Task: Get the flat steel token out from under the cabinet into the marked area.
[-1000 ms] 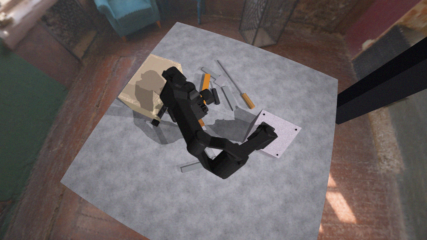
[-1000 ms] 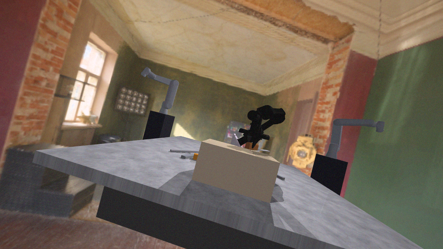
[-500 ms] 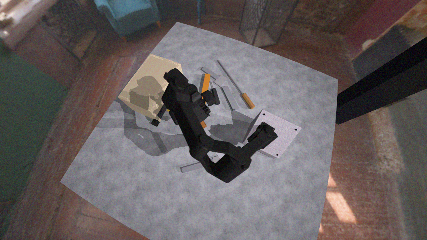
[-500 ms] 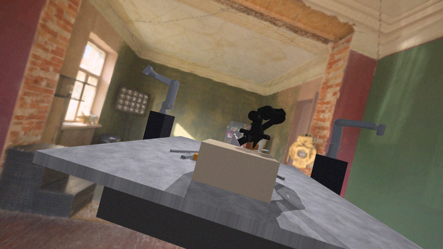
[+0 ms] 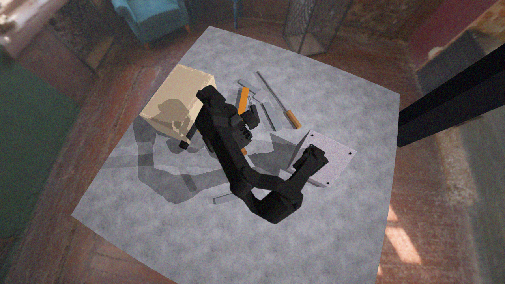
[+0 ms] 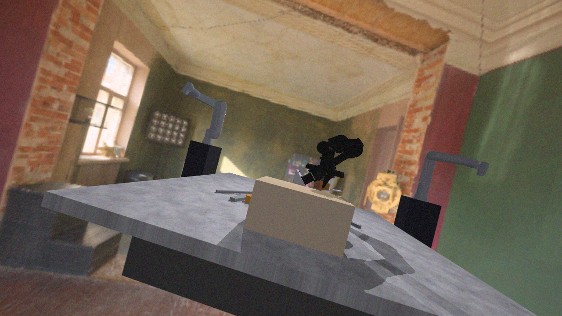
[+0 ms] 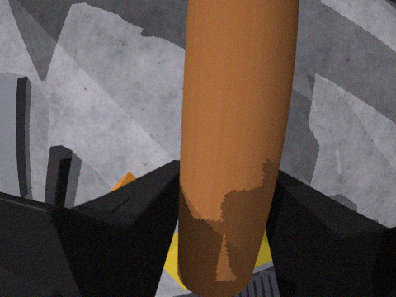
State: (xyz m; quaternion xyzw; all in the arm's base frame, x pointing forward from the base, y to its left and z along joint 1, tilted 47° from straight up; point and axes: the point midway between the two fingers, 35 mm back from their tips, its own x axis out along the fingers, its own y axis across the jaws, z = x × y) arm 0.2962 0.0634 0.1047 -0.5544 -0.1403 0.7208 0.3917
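My gripper [image 7: 223, 175] [image 6: 324, 183] is shut on an orange-brown wooden handle [image 7: 239, 103] [image 6: 320, 186], which stands out between the fingers towards the wrist camera. The handle's end [image 5: 244, 152] shows beside the arm in the top view; the tool's working end is not clear. The gripper is in front of the beige cabinet [image 5: 187, 75] [image 6: 294, 220]. Dark vent slots [image 7: 264, 285] show at the bottom of the wrist view. Yellow marking [image 7: 172, 257] shows on both sides of the handle's lower end, largely hidden. The steel token cannot be made out.
An orange bar [image 5: 243, 100] [image 7: 127, 181], a black-handled tool [image 5: 254, 113], a grey bar [image 5: 272, 117] and a long rod with an orange handle [image 5: 293, 119] lie beyond the arm. Another grey bar [image 5: 223, 199] lies on the near side. A pale block [image 5: 340, 158] is by the arm's base.
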